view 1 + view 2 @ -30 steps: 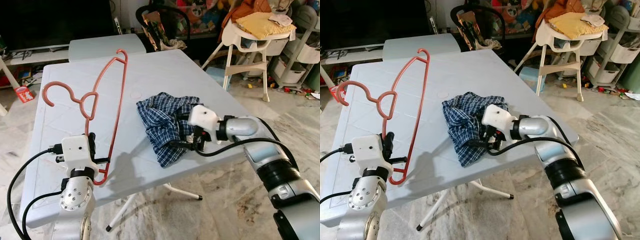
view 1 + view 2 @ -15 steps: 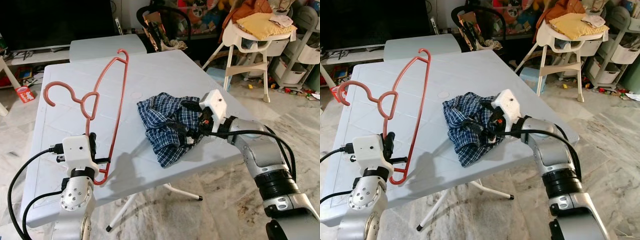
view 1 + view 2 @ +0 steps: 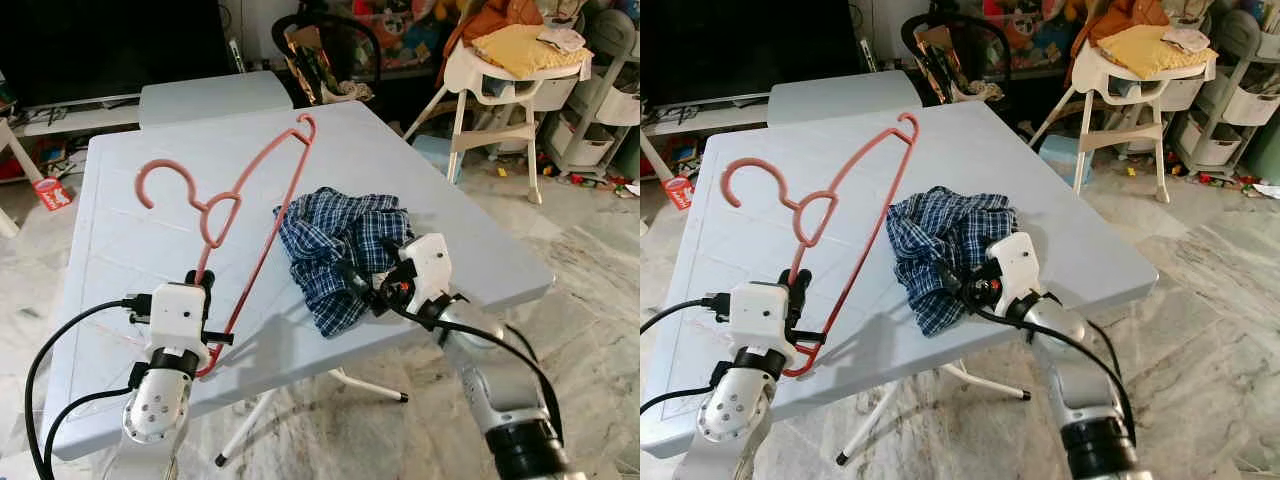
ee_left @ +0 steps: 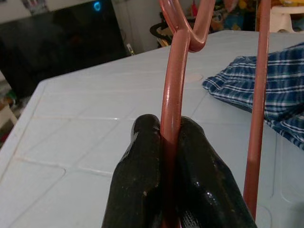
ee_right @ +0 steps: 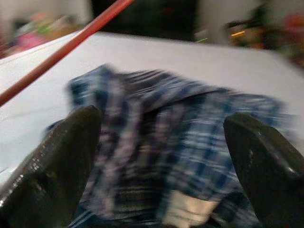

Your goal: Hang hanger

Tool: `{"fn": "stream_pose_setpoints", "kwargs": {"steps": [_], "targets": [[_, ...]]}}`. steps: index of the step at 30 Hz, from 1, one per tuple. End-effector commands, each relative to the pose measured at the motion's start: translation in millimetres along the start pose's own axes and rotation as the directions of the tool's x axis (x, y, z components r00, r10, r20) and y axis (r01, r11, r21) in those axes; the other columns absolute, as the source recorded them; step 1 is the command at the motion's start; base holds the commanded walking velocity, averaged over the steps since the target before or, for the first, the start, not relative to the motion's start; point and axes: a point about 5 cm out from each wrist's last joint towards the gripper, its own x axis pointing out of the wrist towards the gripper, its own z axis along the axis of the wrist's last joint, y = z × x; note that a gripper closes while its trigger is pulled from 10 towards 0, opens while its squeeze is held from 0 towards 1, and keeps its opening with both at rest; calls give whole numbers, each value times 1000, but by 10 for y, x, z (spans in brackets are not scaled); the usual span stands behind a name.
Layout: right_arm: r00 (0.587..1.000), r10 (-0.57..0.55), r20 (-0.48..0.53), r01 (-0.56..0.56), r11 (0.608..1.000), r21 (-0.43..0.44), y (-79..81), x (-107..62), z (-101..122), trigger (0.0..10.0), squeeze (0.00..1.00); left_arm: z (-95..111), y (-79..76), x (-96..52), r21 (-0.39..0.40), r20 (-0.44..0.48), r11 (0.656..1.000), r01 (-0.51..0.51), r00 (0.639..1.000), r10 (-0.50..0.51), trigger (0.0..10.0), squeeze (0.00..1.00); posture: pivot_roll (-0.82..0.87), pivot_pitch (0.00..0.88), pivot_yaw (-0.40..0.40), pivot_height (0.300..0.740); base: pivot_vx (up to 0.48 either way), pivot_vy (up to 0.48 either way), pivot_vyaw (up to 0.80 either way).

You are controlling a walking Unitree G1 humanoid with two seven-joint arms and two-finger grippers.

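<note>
A salmon-red plastic hanger [image 3: 262, 205] stands tilted over the grey table [image 3: 130, 240], its hook [image 3: 160, 180] at the left and pointing away from the cloth. My left gripper [image 3: 198, 290] is shut on the hanger's lower end near the table's front edge; the left wrist view has both black fingers [image 4: 142, 161] pinching the red rod [image 4: 172, 95]. A crumpled blue plaid garment [image 3: 335, 235] lies at mid-table. My right gripper [image 3: 368, 275] is open at the garment's near edge, and its fingers [image 5: 57, 156] are spread wide with plaid cloth [image 5: 180, 142] between them.
A white high chair [image 3: 500, 70] piled with clothes stands at the back right beside storage shelves [image 3: 600, 110]. A second grey table [image 3: 210, 95] adjoins the far edge. A dark TV [image 3: 110, 45] is behind. Marble floor [image 3: 590, 260] lies to the right.
The hanger has tipped rightward toward the garment and my left gripper moved right with it. My right wrist turned and its gripper now faces the garment's near edge.
</note>
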Motion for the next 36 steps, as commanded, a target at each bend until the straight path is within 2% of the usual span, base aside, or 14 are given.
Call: {"fn": "stream_pose_setpoints", "kwargs": {"steps": [1,5,9,15,18,21,27,36], "targets": [[997,-71,21,72,997,-27,-34,-41,38,10000,0,-129,-45,-36,9,-65,1000,21,998,-20,10000,0,-12,0,25,740,0,0,0],[983,-180,24,179,984,14,-34,-68,12,10000,0,-151,-75,-43,14,-61,999,48,997,-47,10000,0,-21,0,29,740,0,0,0],[973,-229,28,229,973,15,-47,-83,6,10000,0,-146,-94,-46,30,-53,997,76,996,-74,10000,0,-20,0,30,740,0,0,0],[950,-311,20,311,950,2,-193,-175,-4,10000,0,-143,-55,-57,36,-50,997,72,996,-70,10000,0,-15,0,43,740,0,0,0],[948,-319,12,319,947,-39,-237,-247,-13,10000,0,-97,-39,-68,38,-11,996,81,997,-81,10000,0,-15,0,51,740,0,0,0],[948,-320,-1,319,946,-59,-259,-323,-36,10000,0,-128,-35,-81,5,-31,997,81,996,-81,10000,0,-21,0,56,740,0,0,0],[946,-324,-5,323,944,-62,-248,-428,-15,10000,0,-172,11,-107,8,-47,997,73,996,-72,10000,0,-25,0,46,740,0,0,0],[943,-332,13,332,943,-10,-121,-312,15,10000,0,-187,-27,-110,-3,-48,997,74,996,-75,10000,0,-28,0,36,740,0,0,0]]}}
